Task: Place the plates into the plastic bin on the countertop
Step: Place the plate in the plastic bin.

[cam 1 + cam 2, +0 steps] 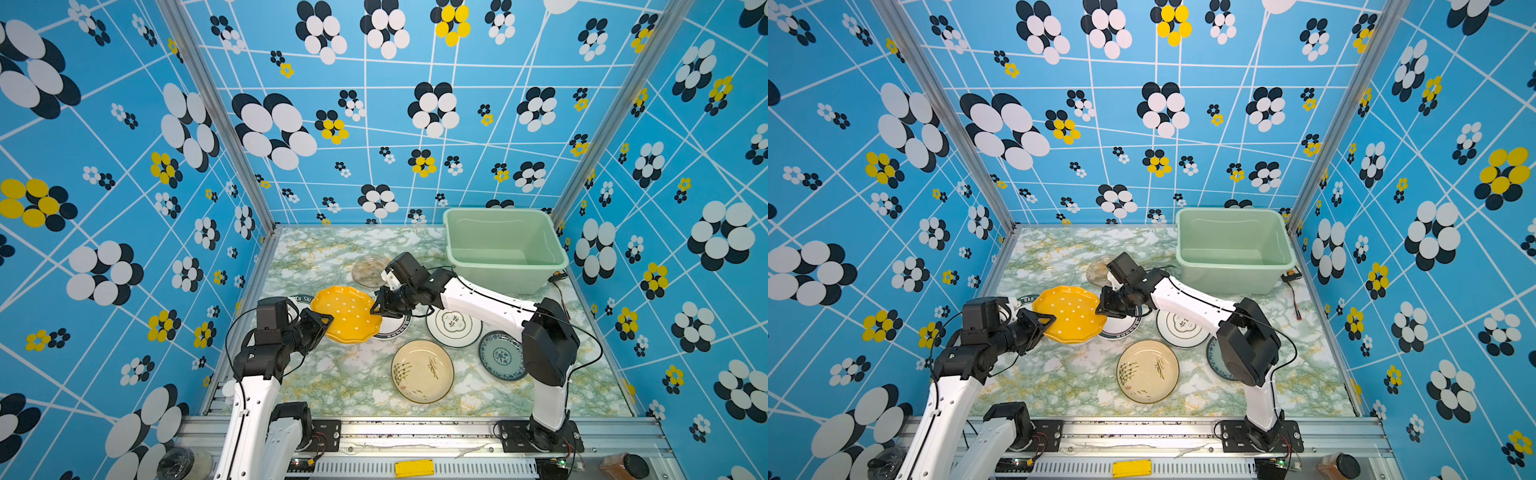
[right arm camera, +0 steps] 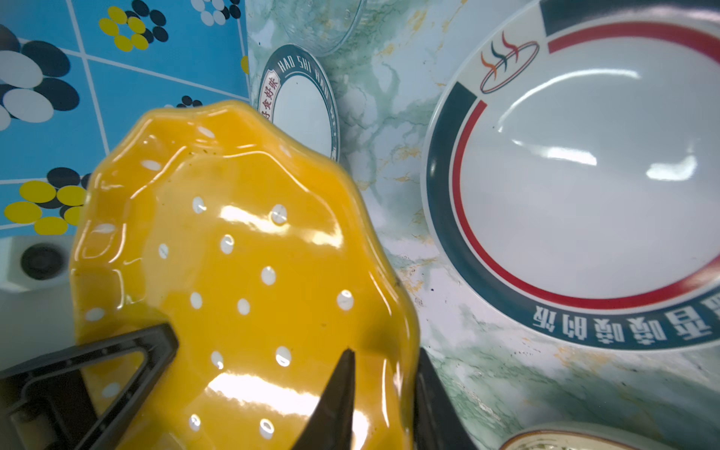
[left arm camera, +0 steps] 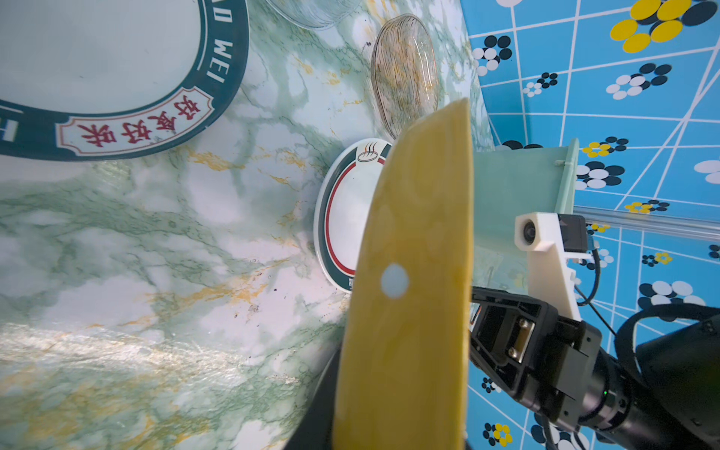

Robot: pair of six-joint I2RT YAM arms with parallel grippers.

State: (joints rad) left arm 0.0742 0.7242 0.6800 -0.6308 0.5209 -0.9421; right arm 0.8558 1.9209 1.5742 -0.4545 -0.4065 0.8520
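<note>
A yellow white-dotted scalloped plate point(image 1: 347, 313) point(image 1: 1069, 313) hangs tilted above the countertop point(image 1: 345, 374), between both arms. My left gripper point(image 1: 326, 322) point(image 1: 1047, 322) is shut on its left rim; in the left wrist view the plate point(image 3: 413, 272) runs edge-on between the jaws. My right gripper point(image 1: 377, 311) point(image 2: 383, 374) is open, its fingers straddling the right rim of the plate point(image 2: 241, 253). The mint-green plastic bin point(image 1: 511, 276) point(image 1: 1229, 276) stands empty at the back right. Other plates lie flat: cream point(image 1: 423, 371), blue-white point(image 1: 500, 355), amber glass point(image 1: 370, 270), and dark-rimmed white ones point(image 1: 453, 326) point(image 1: 395, 328) point(image 1: 301, 300).
Blue flowered walls close in on the left, back and right. A small board with a cable point(image 1: 557, 276) lies right of the bin. The aluminium rail point(image 1: 415, 432) carrying both arm bases runs along the front edge.
</note>
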